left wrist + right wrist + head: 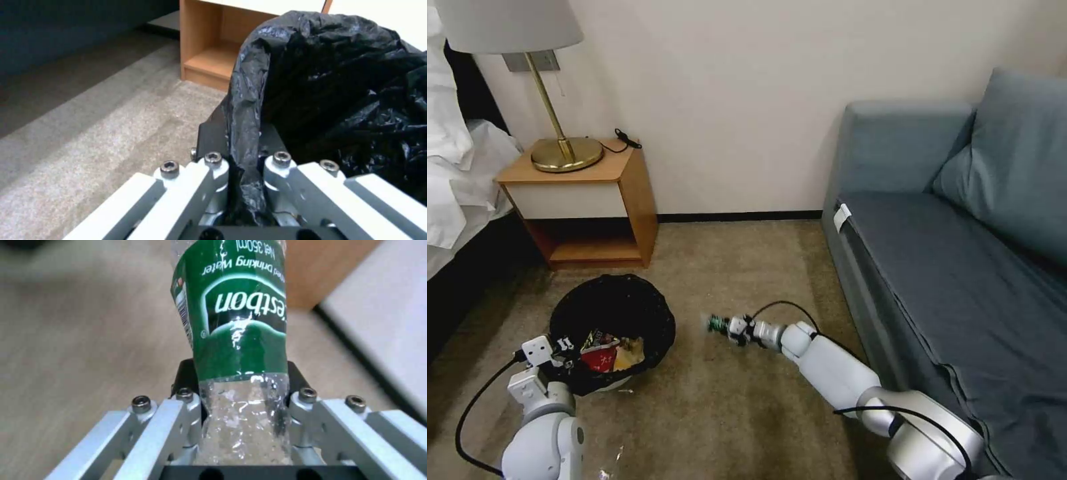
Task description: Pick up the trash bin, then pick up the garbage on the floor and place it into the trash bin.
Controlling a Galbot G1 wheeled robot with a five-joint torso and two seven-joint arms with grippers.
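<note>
**Bottle gripped beside the bin, drop still to make**

Bottle, clear with a green label, sits clamped between the jaws of the right gripper, its crinkled body squeezed narrow where they pinch it. It hangs over the carpet, well apart from the trash bin, which lies off to the gripper's left side. The left gripper is closed on the bin's near rim, pinching a fold of the black bag. Inside the bin, just ahead of that gripper, lie a red-and-white packet and a yellowish wrapper.

Risks, as I judge them: the bottle is thin and already deformed, so it could squirm or pop out of the grip on the way across. Letting go short of the rim would put it back on the carpet. The left grip seems to catch mostly bag film, which could slip or tear and let the bin sag.

The right arm reaches forward and low, forearm stretched out and wrist level. The left arm is bent close to the body, wrist tipped toward the rim.
</note>
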